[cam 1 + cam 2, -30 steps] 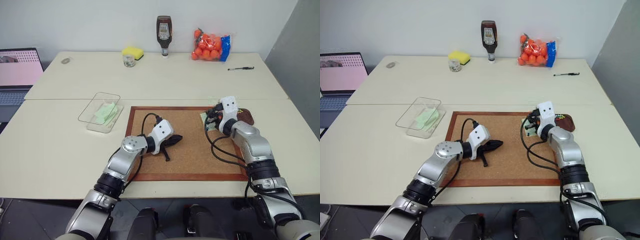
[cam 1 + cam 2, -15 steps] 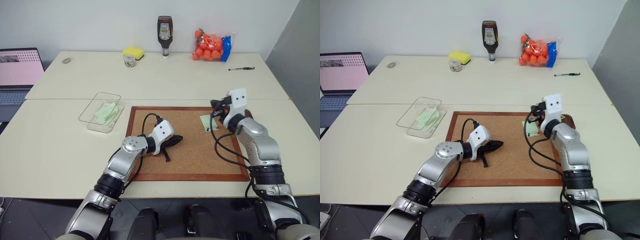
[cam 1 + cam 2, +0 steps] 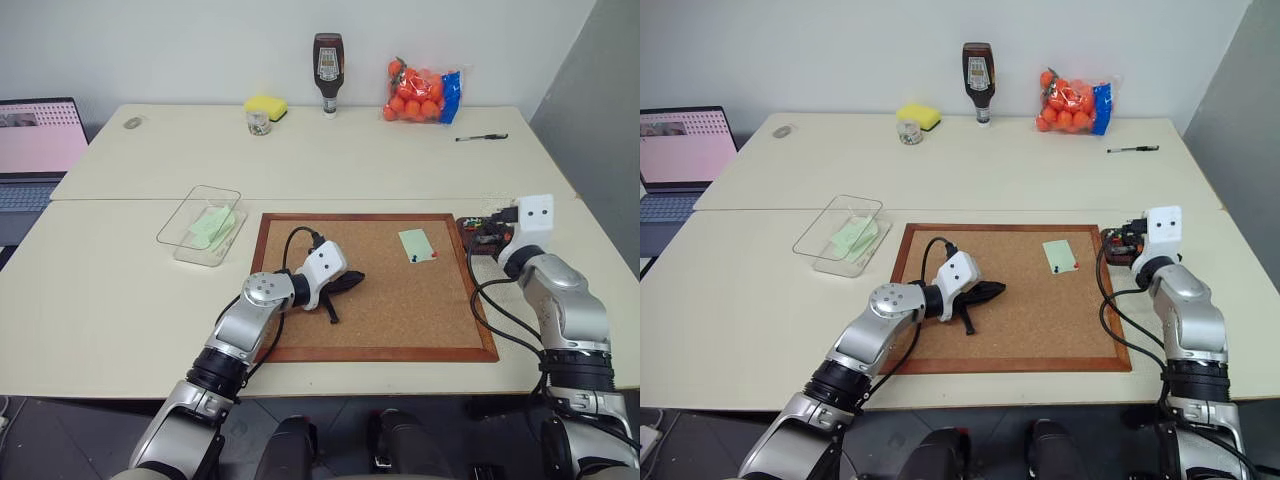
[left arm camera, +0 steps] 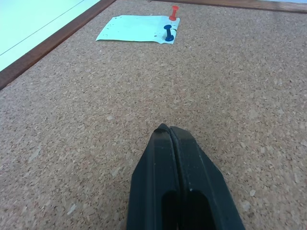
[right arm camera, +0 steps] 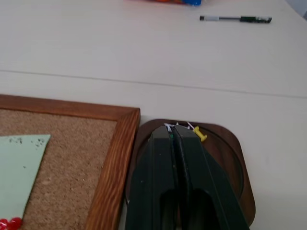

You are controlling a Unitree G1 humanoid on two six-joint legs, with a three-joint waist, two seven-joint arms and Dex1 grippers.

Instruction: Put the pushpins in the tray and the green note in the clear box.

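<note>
Pushpins: you see a red one (image 4: 173, 11) and a dark blue one (image 4: 168, 32) standing in the green note on the corkboard; a yellow one (image 5: 200, 133) lies in the tray, just past the right gripper's tips.
Green note: the note (image 3: 415, 243) lies flat on the corkboard (image 3: 400, 310), near its far right corner, with both pins at its near edge.
Second note: you find another pale green sheet (image 3: 210, 225) inside the clear box.
Tray: the tray (image 5: 237, 158) sits on the table touching the corkboard's right frame, at the far corner.
Clear box: the clear box (image 3: 190, 238) stands just off the corkboard's far left corner.
Right gripper: the right gripper (image 5: 173, 132) has its fingers pressed together, over the tray; whether they pinch a pin, you cannot tell.
Left gripper: the left gripper (image 4: 169, 129) has its fingers together with nothing between them, low over the corkboard's left half, pointing toward the note.
Table: behind the corkboard, on the table (image 3: 120, 290), you see a pen (image 3: 481, 137), a sauce bottle (image 3: 328, 62), a bag of oranges (image 3: 420, 92) and a yellow sponge (image 3: 265, 104).
</note>
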